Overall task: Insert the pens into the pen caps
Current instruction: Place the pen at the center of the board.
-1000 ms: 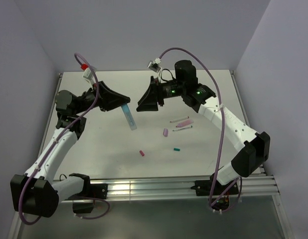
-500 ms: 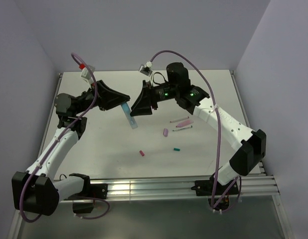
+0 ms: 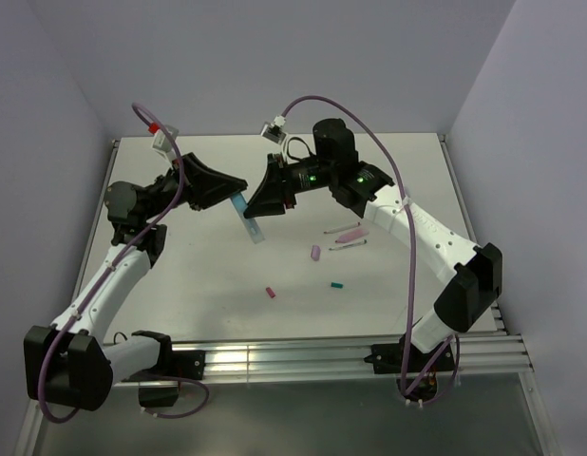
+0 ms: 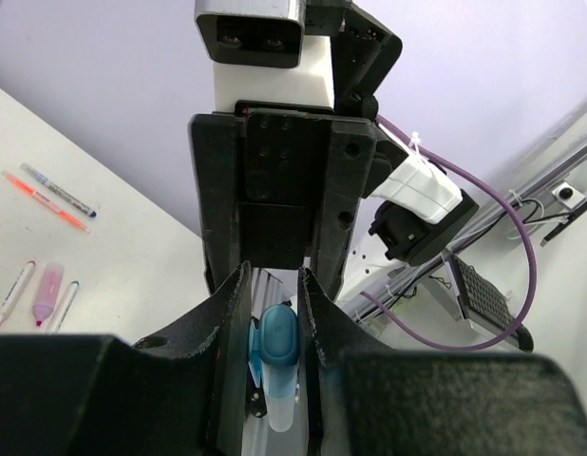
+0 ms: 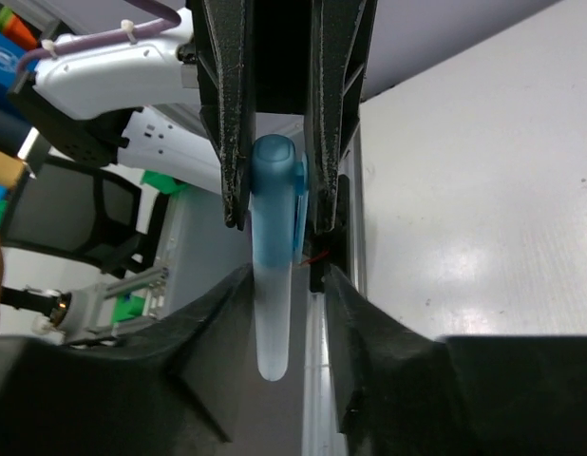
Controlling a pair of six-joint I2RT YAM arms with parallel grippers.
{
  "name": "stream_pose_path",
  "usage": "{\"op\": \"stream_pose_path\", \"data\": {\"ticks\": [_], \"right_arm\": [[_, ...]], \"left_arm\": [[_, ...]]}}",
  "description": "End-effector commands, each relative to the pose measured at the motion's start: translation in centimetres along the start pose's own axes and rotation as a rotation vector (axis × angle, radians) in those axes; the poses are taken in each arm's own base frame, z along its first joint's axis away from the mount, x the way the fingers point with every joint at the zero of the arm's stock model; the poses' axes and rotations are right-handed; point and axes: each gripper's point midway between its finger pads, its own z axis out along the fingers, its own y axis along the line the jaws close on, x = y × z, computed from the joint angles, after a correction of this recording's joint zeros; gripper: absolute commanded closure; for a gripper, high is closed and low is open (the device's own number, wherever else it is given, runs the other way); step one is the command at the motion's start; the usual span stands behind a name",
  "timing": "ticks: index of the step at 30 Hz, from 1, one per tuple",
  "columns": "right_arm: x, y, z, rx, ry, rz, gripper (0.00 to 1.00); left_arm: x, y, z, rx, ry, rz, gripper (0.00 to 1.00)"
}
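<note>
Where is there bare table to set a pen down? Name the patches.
Bare table between the left arm and the red cap; also the far edge by the back wall. Crowded: right of centre, where pens, lilac cap and teal cap lie.

Robot lab: white walled table (image 3: 208, 285), aluminium rail (image 3: 293, 359)

My white, black-jointed arms (image 3: 108, 280) end in black wedge-shaped grippers (image 3: 244, 190) and trail purple cables (image 3: 312, 97); green lights (image 3: 312, 177) glow on the right.
</note>
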Motion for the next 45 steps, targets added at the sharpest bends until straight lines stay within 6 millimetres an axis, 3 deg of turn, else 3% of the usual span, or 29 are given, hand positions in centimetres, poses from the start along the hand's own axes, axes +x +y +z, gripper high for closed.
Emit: {"op": "stream_pose_path", "data": {"ticks": [1,7,11,12,14,16,18,19,20,21,23,24,25,26,29,30,31,33,34,35,36,41,45], "right_arm": [[-1.8,1.7,0.2,-0.042,-0.031,-0.077,0.59],[-1.9,1.7,0.4,-0.057,-0.026,-0.063,0.67],[-1.9,1.9,0.4,-0.072,-0.02,-0.046,0.58],[-1.8,1.9,0.4,-0.074,-0.018,-0.046,0.65],[-1.7,1.9,0.4,-0.074,-0.018,-0.044,0.66],[-1.6,1.9,0.4,-0.08,-0.014,-0.046,0.86],[-1.5,1.7,0.5,-0.074,-0.015,-0.047,1.0],[-1.4,1.7,0.5,-0.072,-0.014,-0.046,1.0],[-1.5,1.8,0.3,-0.071,-0.017,-0.054,1.0],[-1.3,1.6,0.2,-0.066,-0.017,-0.052,1.0],[-1.3,1.6,-0.3,-0.046,-0.028,-0.065,1.0],[-0.8,0.7,-0.9,-0.015,-0.023,-0.04,1.0],[-0.6,0.1,-1.4,0.011,-0.025,-0.033,1.0],[-0.5,-1.2,-2.1,0.069,-0.034,-0.066,1.0],[1.1,-4.5,-5.9,0.237,-0.018,-0.069,1.0],[1.5,-6.0,-7.4,0.318,-0.015,-0.063,1.0],[2.6,-7.9,-10.0,0.411,0.014,-0.049,1.0],[4.3,-10.7,-14.0,0.61,0.056,-0.017,1.0],[4.9,-12.0,-15.7,0.685,0.084,-0.045,1.0],[5.3,-13.4,-18.4,0.775,0.087,-0.02,1.0],[6.6,-14.8,-21.0,0.903,0.135,0.013,1.0],[10.4,-20.5,-30.4,1.211,0.253,0.179,1.0],[11.7,-23.8,-34.4,1.332,0.315,0.267,1.0]], "left_arm": [[-0.6,-0.6,0.1,0.025,-0.033,0.035,1.0],[-0.8,-0.4,0.1,0.02,-0.047,0.034,1.0],[-0.8,-0.4,0.1,0.019,-0.052,0.035,1.0],[-0.8,-0.3,0.1,0.018,-0.053,0.032,1.0],[-0.8,-0.2,0.1,0.016,-0.056,0.031,1.0],[-0.9,-0.3,0.2,0.019,-0.056,0.03,1.0],[-0.9,-0.3,0.2,0.016,-0.056,0.029,0.99],[-1.0,-0.2,0.2,0.013,-0.054,0.03,0.96],[-1.0,-0.1,0.2,0.009,-0.053,0.031,0.88],[-0.9,0.1,0.3,-0.002,-0.046,0.026,0.68],[-1.0,0.3,0.3,-0.02,-0.036,0.029,0.55],[-1.1,0.6,0.2,-0.034,-0.033,0.06,0.23],[-1.0,1.3,0.0,-0.068,-0.02,0.039,0.05],[-1.5,1.0,0.0,-0.074,-0.014,0.061,0.01],[-3.0,2.6,-1.1,-0.178,0.003,0.093,0.01],[-3.8,3.7,-1.8,-0.231,0.012,0.197,0.01],[-3.9,4.6,-2.3,-0.319,0.049,0.148,0.0],[-4.7,6.6,-3.2,-0.43,0.081,0.289,0.0],[-5.2,6.6,-3.4,-0.463,0.089,0.322,0.01],[-4.8,7.5,-4.0,-0.512,0.109,0.313,0.0],[-5.7,8.8,-4.8,-0.606,0.077,0.346,0.0],[-7.2,11.7,-6.9,-0.812,0.042,0.358,0.01],[-6.3,12.9,-7.4,-0.833,0.028,0.317,0.01]]}}
